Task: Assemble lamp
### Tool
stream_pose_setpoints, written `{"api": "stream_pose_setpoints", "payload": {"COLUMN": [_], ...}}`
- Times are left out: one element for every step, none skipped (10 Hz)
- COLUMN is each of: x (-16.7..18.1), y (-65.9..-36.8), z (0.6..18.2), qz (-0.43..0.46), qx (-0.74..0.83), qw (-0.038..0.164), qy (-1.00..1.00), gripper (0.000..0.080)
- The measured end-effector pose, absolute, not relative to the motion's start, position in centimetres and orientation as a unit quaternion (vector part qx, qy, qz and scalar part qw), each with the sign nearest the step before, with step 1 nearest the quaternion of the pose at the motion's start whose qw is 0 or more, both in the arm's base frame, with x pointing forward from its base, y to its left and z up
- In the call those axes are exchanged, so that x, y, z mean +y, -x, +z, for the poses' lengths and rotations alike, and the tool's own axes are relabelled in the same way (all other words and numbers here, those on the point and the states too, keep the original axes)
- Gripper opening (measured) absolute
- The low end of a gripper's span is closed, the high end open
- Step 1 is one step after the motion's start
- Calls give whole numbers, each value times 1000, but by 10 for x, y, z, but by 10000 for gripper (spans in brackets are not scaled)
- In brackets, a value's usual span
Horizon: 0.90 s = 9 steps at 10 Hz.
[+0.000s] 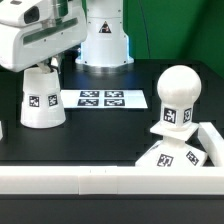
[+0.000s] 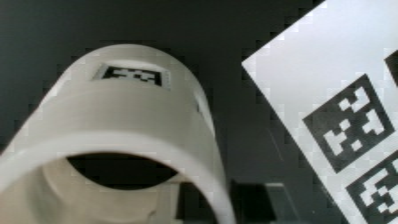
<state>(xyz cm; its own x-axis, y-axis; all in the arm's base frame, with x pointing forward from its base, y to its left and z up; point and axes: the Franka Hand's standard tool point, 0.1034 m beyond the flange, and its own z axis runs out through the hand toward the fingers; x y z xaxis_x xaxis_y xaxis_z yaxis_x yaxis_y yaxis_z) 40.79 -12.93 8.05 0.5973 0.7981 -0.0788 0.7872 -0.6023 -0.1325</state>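
Note:
The white tapered shade (image 1: 40, 98) stands on the black table at the exterior view's left, narrow open end up. My gripper (image 1: 47, 66) is right on top of it. In the wrist view the shade (image 2: 125, 110) fills the left half, and my gripper (image 2: 221, 202) has one dark finger inside the opening and one outside, pressed on the thin wall of the rim. The round-headed bulb (image 1: 178, 95) stands on the square base (image 1: 172, 152) at the exterior view's right front, well away from the gripper.
The marker board (image 1: 103, 99) lies flat beside the shade, toward the middle, and shows in the wrist view (image 2: 329, 100). A low white wall (image 1: 90, 181) runs along the front edge. The arm's white pedestal (image 1: 104, 40) stands behind.

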Motion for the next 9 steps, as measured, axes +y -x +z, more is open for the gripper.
{"api": "stream_pose_setpoints", "payload": {"x": [-127,-123,-112,-91,-68,-47,-24,-3,11], "y": [-409,-410,-414,-418,-423,-430,-441,-456,-467], "z": [81,82,85,93,105,116,129,143,156], "qz": [65,69,76,90,104,114,122,123,132], "qx": [-446,-445,-436,-414,-402,-384,-363,-351,-330], "qw": [42,45,49,57,61,62,64,60,58], "qy": [891,892,895,904,908,914,921,926,933], "gripper": [43,43,43,43,44,44,45,45,45]}}
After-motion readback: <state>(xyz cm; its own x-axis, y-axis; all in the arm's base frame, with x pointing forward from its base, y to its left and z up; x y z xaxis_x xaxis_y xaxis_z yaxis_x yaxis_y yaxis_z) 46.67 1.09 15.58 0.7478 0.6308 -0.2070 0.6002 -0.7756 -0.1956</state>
